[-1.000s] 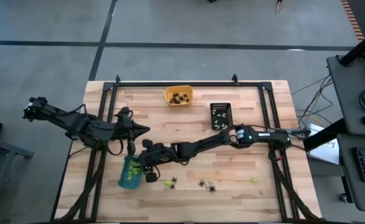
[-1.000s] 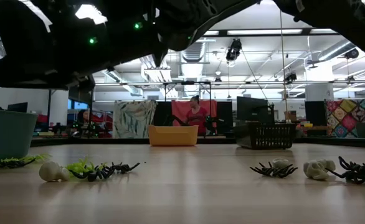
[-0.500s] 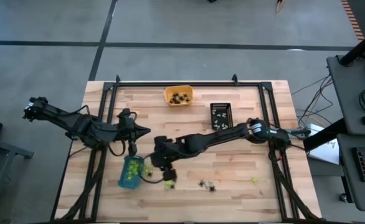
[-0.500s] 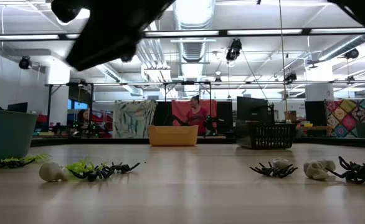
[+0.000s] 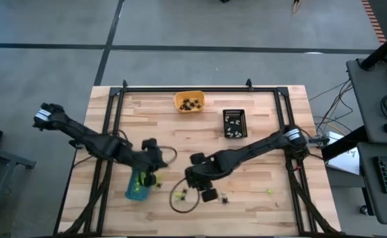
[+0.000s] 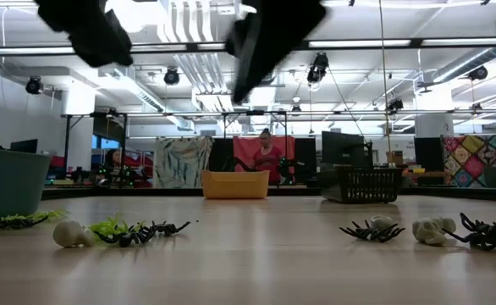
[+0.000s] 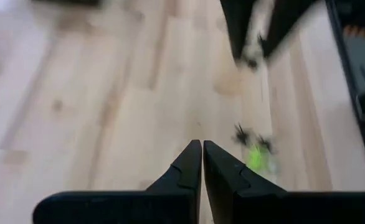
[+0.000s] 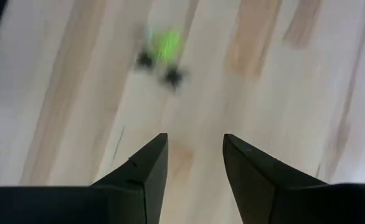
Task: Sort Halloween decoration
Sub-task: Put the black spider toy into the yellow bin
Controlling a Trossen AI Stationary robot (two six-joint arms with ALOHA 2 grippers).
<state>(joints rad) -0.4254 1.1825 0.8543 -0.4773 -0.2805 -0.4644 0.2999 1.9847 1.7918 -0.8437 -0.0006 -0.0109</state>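
Note:
The Halloween decoration lies scattered on the near part of the wooden table: a lime-green piece with black spiders (image 5: 179,194), more black spiders (image 5: 220,197) and a small green piece (image 5: 269,192). My left gripper (image 5: 158,166) is shut and hovers beside the blue tray (image 5: 137,186), which holds lime-green pieces. My right gripper (image 5: 197,186) is open and hangs above the table, with nothing between its fingers. The lime-green piece (image 8: 161,50) lies ahead of it. The left wrist view shows the same piece (image 7: 254,154) past the shut fingers.
An orange tray (image 5: 189,101) with dark trinkets and a black tray (image 5: 233,123) with pale ones stand at the far side. The low view shows whitish pieces (image 6: 68,234) and black spiders (image 6: 371,230) along the table. A cable loop (image 5: 183,203) hangs below the right arm.
My right gripper has gone from over the blue tray toward the table's right edge, turning and staying at about the same height. My left gripper has come down, moving toward the near edge and the right beside the blue tray, and has tipped further down.

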